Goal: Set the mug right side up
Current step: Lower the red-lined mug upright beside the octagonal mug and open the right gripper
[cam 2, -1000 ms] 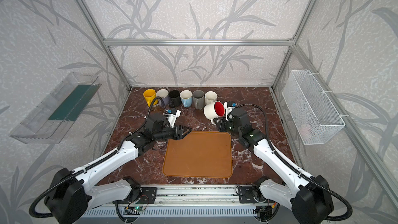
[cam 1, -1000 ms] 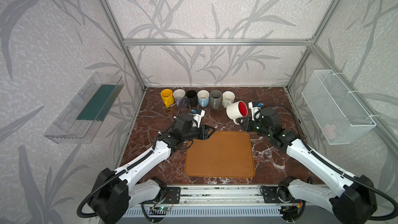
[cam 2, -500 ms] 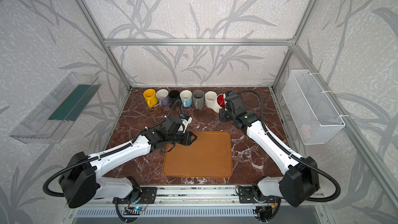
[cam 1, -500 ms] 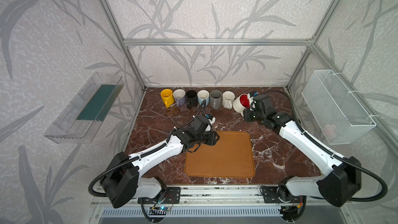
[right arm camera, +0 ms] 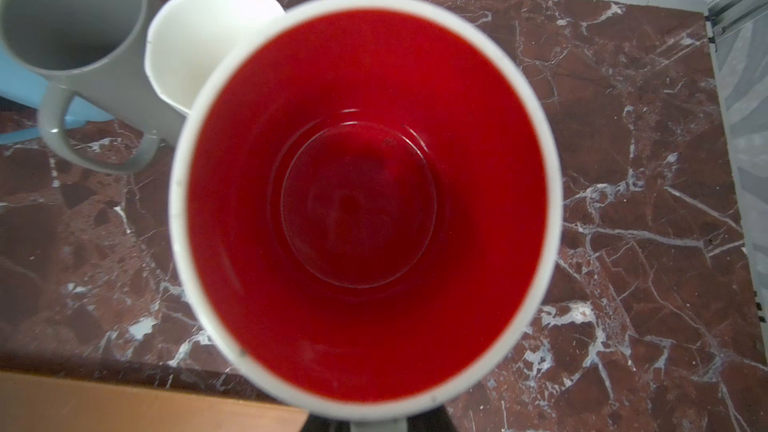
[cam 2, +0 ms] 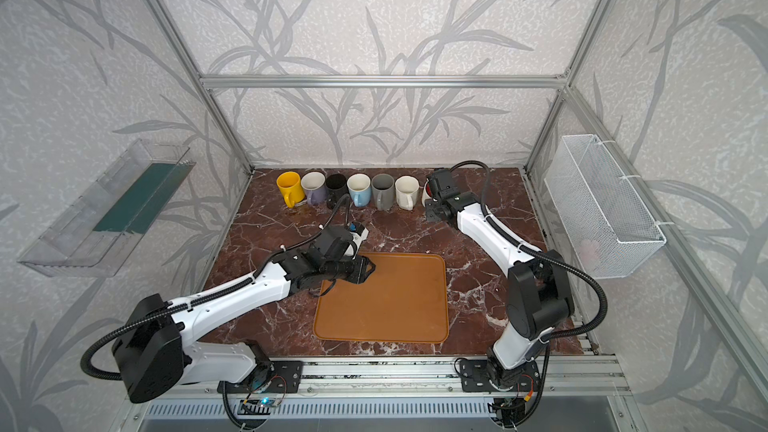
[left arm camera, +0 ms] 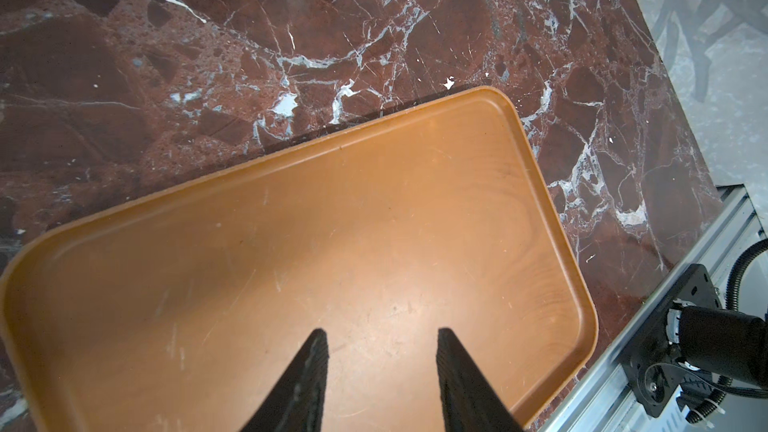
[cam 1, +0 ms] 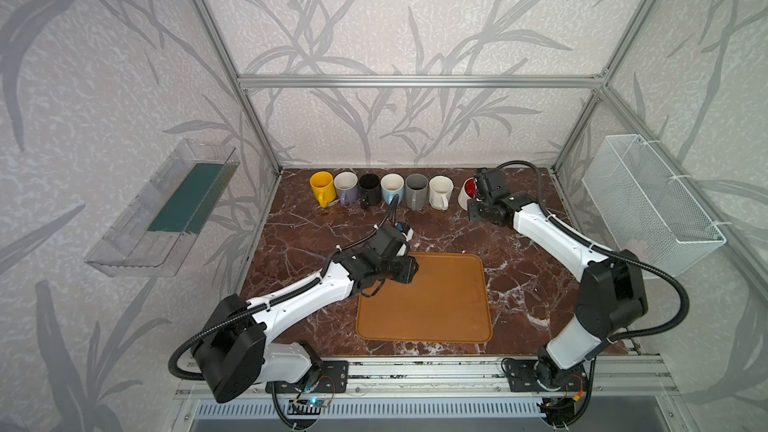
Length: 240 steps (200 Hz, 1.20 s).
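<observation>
The dark red marble surface [cam 1: 299, 238] is filling the middle of both top views, and the orange tray [cam 1: 440, 309] is lying flat on it, low and centre, with nothing on it. The left arm [cam 1: 299, 297] is stretching in from the lower left. The right arm [cam 1: 548, 234] is reaching from the lower right up toward the back wall. Along that back edge a row of six mugs [cam 1: 380, 189] is standing mouth up, from yellow on the left to white on the right.

Now the one that matters: the red-lined mug [cam 1: 466, 193] is sitting at the right end of that row, just beside the white mug [right arm camera: 195, 39], with its mouth still tilted to the right. The right wrist view is looking straight down into its red inside [right arm camera: 365, 201]. Whether its base is touching the surface, I cannot tell. The right pincer [right arm camera: 378, 425] is clamping tight on the red-lined mug's handle at the bottom edge of that view.

The left pincer [left arm camera: 380, 332] is hovering over the tray's upper-left corner in a top view [cam 1: 409, 270], its jaws standing partly apart and gripping nothing.
</observation>
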Available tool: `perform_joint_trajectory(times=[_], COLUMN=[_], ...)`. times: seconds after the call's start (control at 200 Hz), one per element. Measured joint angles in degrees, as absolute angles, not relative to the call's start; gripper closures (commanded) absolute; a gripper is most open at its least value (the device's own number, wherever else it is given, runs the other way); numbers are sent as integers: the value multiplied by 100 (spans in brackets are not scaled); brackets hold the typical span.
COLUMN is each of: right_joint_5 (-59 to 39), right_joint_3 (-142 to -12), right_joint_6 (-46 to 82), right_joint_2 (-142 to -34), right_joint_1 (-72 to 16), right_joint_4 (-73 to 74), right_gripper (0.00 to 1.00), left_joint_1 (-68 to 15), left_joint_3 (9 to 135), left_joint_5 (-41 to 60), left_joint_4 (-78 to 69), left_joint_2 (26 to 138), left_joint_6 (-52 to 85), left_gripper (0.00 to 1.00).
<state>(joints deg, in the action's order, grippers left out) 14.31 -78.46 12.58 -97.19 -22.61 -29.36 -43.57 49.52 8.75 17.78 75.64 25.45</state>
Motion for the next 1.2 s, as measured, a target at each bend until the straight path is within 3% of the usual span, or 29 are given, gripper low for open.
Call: perform_joint_trajectory(times=[0.515, 1.2], right_joint_5=[1498, 1496], right_joint_3=[-8656, -9030], right_joint_6=[1055, 945], right_joint_2=[-11295, -11970], right_joint_1=[-1955, -1844], right_joint_4=[-2685, -2506], right_gripper=[100, 100], left_joint_1=[-4383, -4390], left_joint_3=[4923, 4856], left_joint_5=[652, 569], left_joint_4=[1970, 2110], left_joint_2=[7279, 7170], left_joint_6=[2462, 2438], left_gripper=[54, 54])
